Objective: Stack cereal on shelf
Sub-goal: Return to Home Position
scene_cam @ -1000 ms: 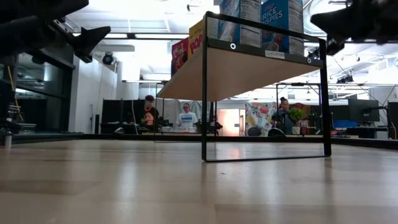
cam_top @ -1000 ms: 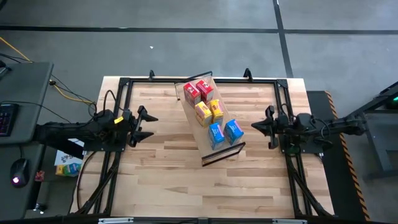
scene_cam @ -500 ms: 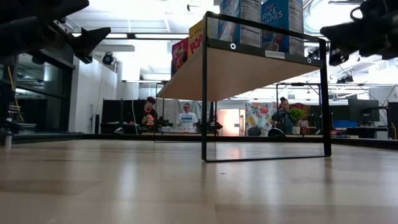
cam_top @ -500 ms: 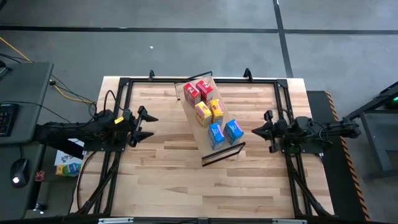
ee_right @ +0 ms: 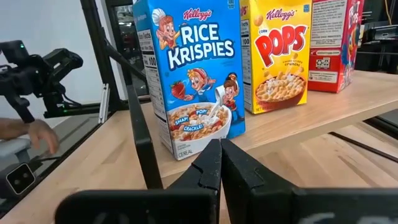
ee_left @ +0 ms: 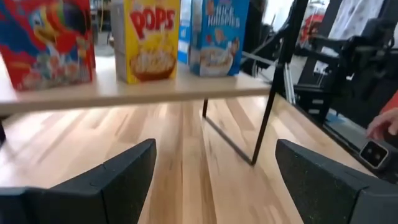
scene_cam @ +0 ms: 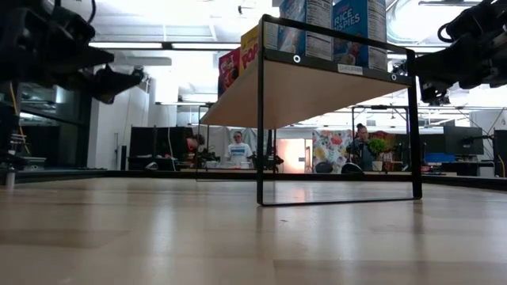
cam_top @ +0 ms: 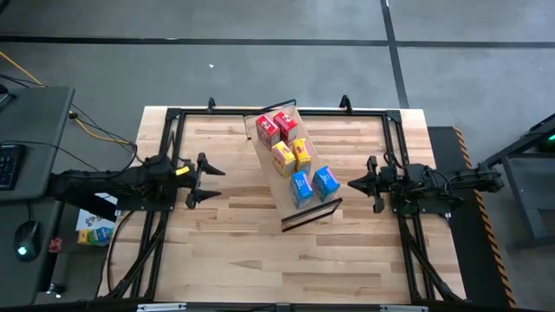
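Shelf [cam_top: 309, 211]: light-wood board on a thin dark frame, set askew at the middle of the table [cam_top: 234, 260].
Cereal [cam_top: 283, 159]: 6 small printed boxes, upright on the board in 3 colour pairs.
Red pair [cam_top: 267, 130]: end farthest from the low camera.
Yellow pair [cam_top: 301, 152]: middle, printed "Pops".
Blue pair [cam_top: 326, 182]: nearest end, printed "Rice Krispies".
Left gripper [cam_top: 213, 183]: raised, well apart from the shelf, jaws wide, empty.
Right gripper [cam_top: 350, 184]: raised, near the blue pair, fingers pressed together, empty.
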Robot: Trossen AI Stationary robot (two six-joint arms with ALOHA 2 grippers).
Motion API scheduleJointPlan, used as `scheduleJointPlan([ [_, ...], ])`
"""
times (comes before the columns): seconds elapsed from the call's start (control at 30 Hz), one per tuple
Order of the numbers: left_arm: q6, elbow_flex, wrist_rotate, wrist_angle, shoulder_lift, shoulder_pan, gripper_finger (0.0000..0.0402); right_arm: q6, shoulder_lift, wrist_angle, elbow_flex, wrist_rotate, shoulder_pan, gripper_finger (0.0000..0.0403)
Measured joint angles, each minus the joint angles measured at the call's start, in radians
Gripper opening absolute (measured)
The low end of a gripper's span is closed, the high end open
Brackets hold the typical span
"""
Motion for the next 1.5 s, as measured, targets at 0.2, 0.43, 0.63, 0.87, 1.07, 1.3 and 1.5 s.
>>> scheduleJointPlan([
  [0.2, -0.001, 0.000, -0.001, -0.047, 0.000, 0.000, 0.0322, 0.000, 0.000, -0.002, 0.000, 0.000, 0.000, 0.0000],
  [0.43, -0.001, 0.000, -0.001, -0.042, 0.000, 0.000, 0.0322, 0.000, 0.000, -0.003, 0.001, 0.000, 0.000, 0.0000],
  [0.63, -0.001, 0.000, -0.001, -0.042, 0.000, 0.000, 0.0322, 0.000, 0.000, -0.003, 0.001, 0.000, 0.000, 0.0000],
  [0.87, -0.001, 0.000, -0.001, -0.042, 0.000, 0.000, 0.0322, 0.000, 0.000, -0.003, 0.001, 0.000, 0.000, 0.0000],
  [1.07, -0.001, 0.000, -0.001, -0.042, 0.000, 0.000, 0.0322, 0.000, 0.000, -0.003, 0.001, 0.000, 0.000, 0.0000],
  [1.3, -0.001, 0.000, -0.001, -0.042, 0.000, 0.000, 0.0322, 0.000, 0.000, -0.003, 0.001, 0.000, 0.000, 0.0000],
  [1.5, -0.001, 0.000, -0.001, -0.042, 0.000, 0.000, 0.0322, 0.000, 0.000, -0.003, 0.002, 0.001, 0.000, 0.0000],
])
